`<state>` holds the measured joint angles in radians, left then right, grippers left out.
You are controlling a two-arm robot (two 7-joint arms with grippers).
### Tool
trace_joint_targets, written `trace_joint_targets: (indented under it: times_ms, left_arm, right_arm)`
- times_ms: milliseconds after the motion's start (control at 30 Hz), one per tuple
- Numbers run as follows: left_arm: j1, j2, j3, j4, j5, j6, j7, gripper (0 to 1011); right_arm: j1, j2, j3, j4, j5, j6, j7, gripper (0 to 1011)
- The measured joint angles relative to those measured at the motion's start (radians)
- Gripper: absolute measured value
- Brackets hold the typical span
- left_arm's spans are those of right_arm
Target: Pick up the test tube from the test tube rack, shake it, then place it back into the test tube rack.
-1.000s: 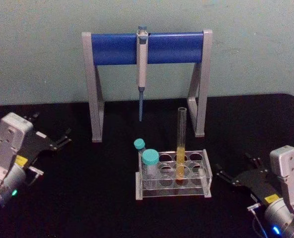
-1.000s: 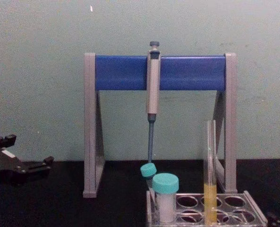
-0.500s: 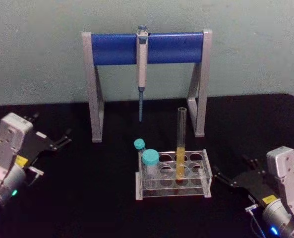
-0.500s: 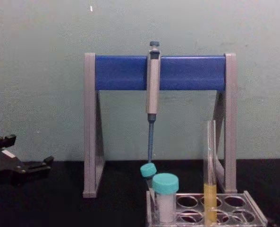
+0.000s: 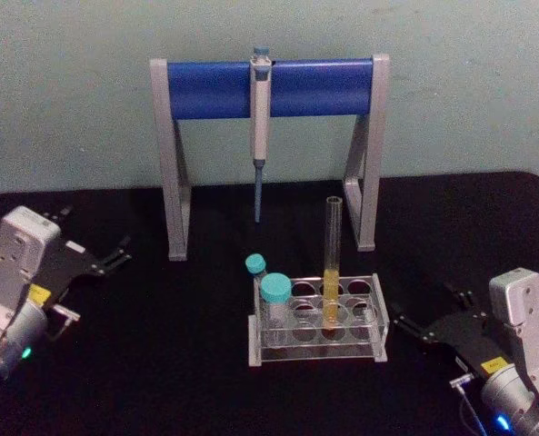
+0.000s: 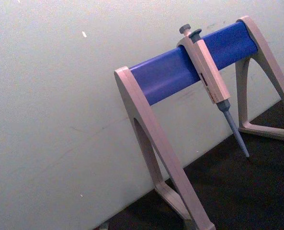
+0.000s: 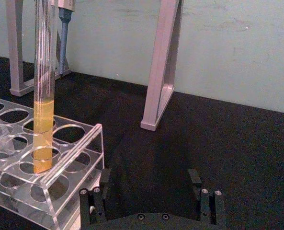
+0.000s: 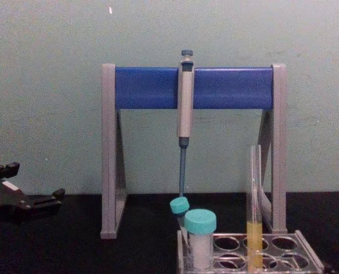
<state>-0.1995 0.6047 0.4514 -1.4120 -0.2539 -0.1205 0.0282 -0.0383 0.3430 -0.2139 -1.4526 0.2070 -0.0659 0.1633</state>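
The test tube (image 5: 331, 263) stands upright in the clear test tube rack (image 5: 319, 345) at the table's middle, with yellow liquid in its lower part. It also rises from the test tube rack (image 7: 79, 143) as the tall test tube (image 7: 43, 96) in the right wrist view, and shows as the test tube (image 8: 254, 205) in the chest view. My right gripper (image 5: 428, 311) rests low on the table just right of the rack, open and holding nothing; the right gripper (image 7: 149, 176) points past the rack's corner. My left gripper (image 5: 94, 234) sits open at the far left, seen as the left gripper (image 8: 35, 181) in the chest view.
A grey-and-blue pipette stand (image 5: 269, 86) stands behind the rack with a grey pipette (image 5: 260, 127) hanging from it. Two teal-capped tubes (image 5: 274, 295) fill the rack's left end. The stand's right leg (image 5: 364, 200) is just behind the rack. Black tabletop lies open between my grippers and the rack.
My right gripper has edged slightly left toward the rack. The left arm, test tube and rack have not moved.
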Motion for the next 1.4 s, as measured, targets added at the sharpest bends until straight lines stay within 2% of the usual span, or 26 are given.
trace_joint_targets:
  times_ms: [1400]
  left_arm:
    - [0.0, 0.0, 0.0, 0.0, 0.0, 0.0, 0.0, 1009]
  right_arm:
    - [0.0, 0.001, 0.0, -0.001, 0.002, 0.0, 0.0, 1000]
